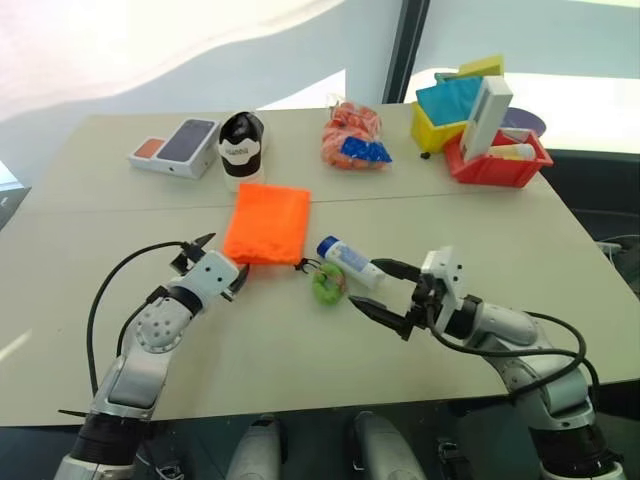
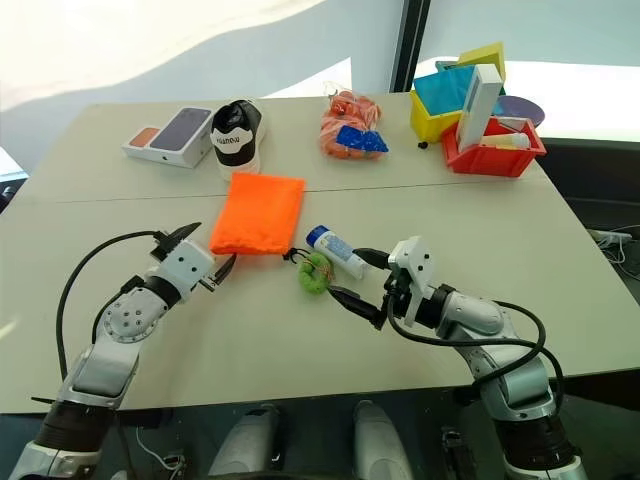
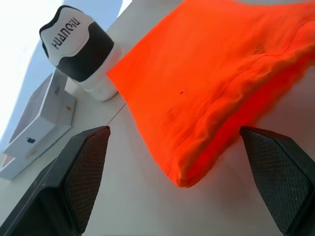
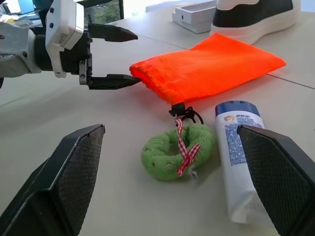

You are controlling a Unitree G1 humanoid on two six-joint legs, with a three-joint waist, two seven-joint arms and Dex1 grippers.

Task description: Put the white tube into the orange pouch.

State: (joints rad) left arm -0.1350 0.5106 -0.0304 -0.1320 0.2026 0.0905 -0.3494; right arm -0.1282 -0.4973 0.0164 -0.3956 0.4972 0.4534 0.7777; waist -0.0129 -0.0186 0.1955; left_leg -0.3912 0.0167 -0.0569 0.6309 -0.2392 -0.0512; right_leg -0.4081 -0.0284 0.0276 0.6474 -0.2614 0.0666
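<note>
My left tool (image 1: 213, 262) is spread wide beside the orange pouch (image 1: 267, 223). My right tool (image 1: 380, 288) is spread wide too, near the white tube (image 1: 349, 263), which lies just beside the pouch.

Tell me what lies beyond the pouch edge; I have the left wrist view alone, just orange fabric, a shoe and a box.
Observer: The white tube lies on the table beside the orange pouch, on the pouch's right.
Operator: Report the right end effector.
Observer: The right end effector is open, pointing at the tube without touching it.
Operator: Report the drawstring.
Observer: The cord ends in a black loop, lying between the pouch's corner and the tube.
Operator: Place my own end effector.
Observer: The left end effector is open at the pouch's near left corner.
</note>
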